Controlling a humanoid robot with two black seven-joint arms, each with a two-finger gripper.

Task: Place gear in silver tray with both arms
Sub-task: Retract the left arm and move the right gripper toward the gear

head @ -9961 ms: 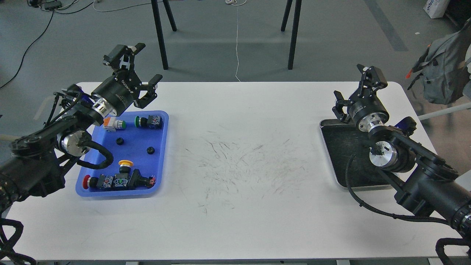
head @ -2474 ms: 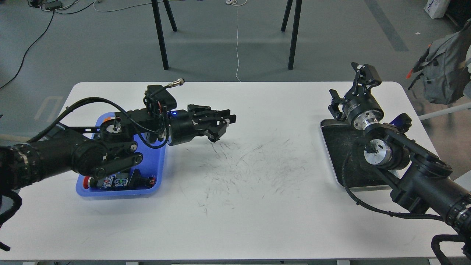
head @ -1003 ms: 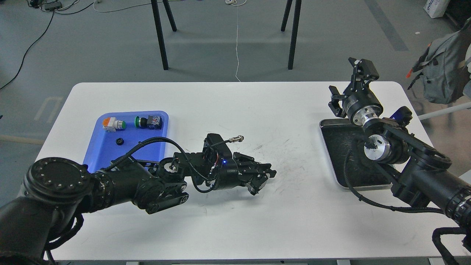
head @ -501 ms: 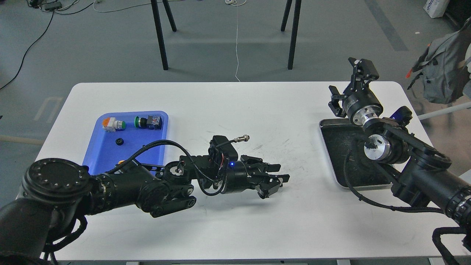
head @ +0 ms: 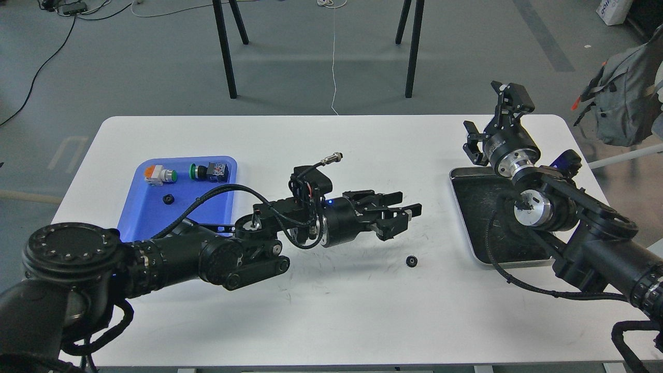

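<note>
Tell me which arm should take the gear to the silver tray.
Right, probably. The gear lies free on the table, between the open left gripper and the silver tray. The right gripper, open, hangs at the tray's far rim.

Grey floor is stretching out behind the white table, whose top is showing dark scuffs mid-way. Black legs are standing on that floor, a white cord is trailing between them, black cables are snaking far left, and a grey backpack is sitting at right.
</note>
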